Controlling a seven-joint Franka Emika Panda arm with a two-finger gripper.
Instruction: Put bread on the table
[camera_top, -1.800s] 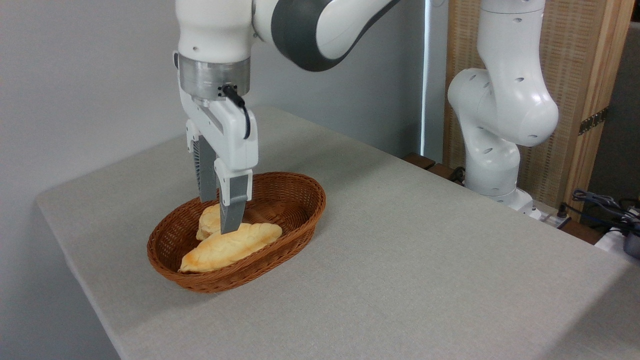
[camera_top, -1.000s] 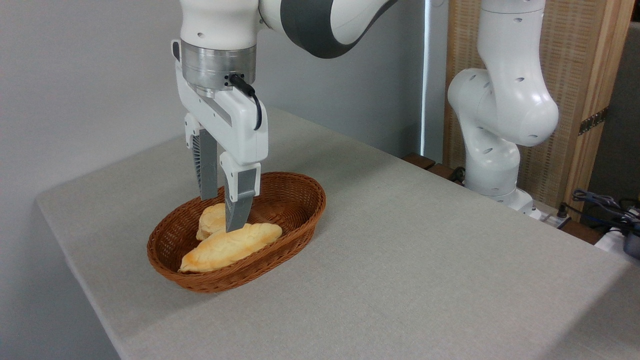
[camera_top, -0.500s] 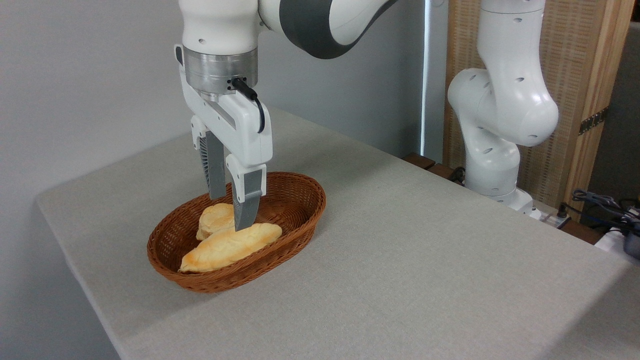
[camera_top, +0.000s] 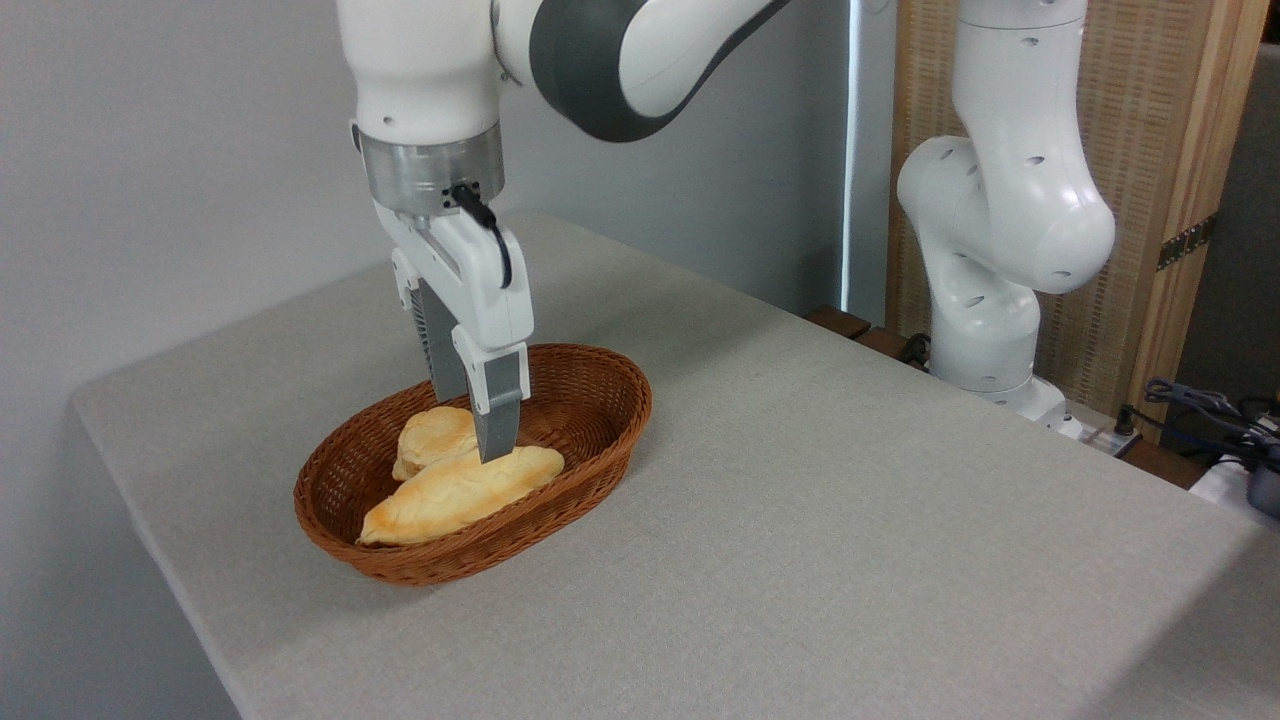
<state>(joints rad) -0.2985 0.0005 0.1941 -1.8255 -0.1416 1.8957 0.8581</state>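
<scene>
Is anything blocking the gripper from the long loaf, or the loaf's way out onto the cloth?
Nothing visible sits between the gripper and the bread. The small bun lies just behind it. On the way to the table, only the basket rim stands in the way, so the bread must be lifted over it.

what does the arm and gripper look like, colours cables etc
The arm has glossy white shells with a dark grey band at the elbow joint and small round holes in its covers. A brushed silver metal ring joins wrist to hand, with a black cable plugged in there. The gripper has a white blocky body and two long grey tapering fingers, one ribbed.
</scene>
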